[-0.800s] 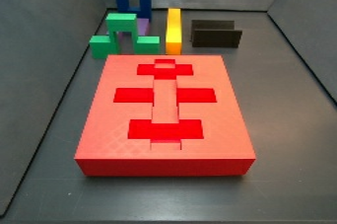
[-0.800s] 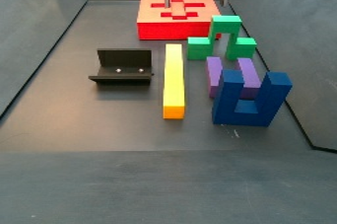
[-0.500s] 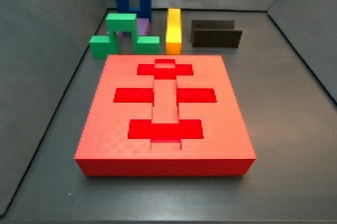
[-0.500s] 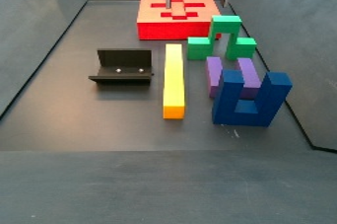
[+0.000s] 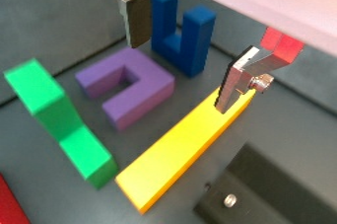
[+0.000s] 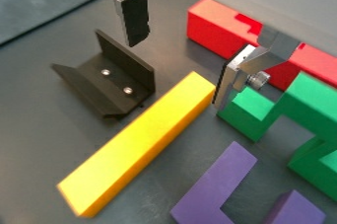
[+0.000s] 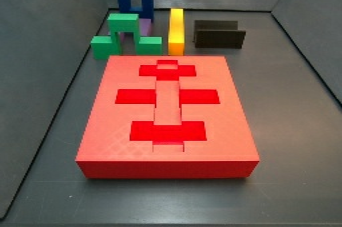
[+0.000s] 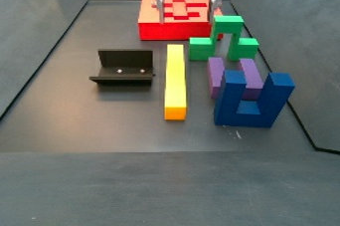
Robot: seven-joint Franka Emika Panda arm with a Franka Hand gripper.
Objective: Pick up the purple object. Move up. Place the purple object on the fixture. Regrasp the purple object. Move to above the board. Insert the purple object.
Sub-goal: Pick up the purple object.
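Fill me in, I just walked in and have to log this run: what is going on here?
A Franka arm's gripper hangs above the row of blocks, jaws open and empty. In a wrist view it is over the yellow bar, beside the purple object, which lies on the floor untouched. The fixture stands empty across the yellow bar, and the board has all slots free. Nothing is picked up yet.

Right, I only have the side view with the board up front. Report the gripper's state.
Observer: In both wrist views the gripper is open and empty, above the yellow bar.
Operator: Give me the purple object.
Observer: The purple object lies on the floor between the green block and the blue block, untouched.
Operator: Check the fixture.
Observer: Nothing sits on the fixture.
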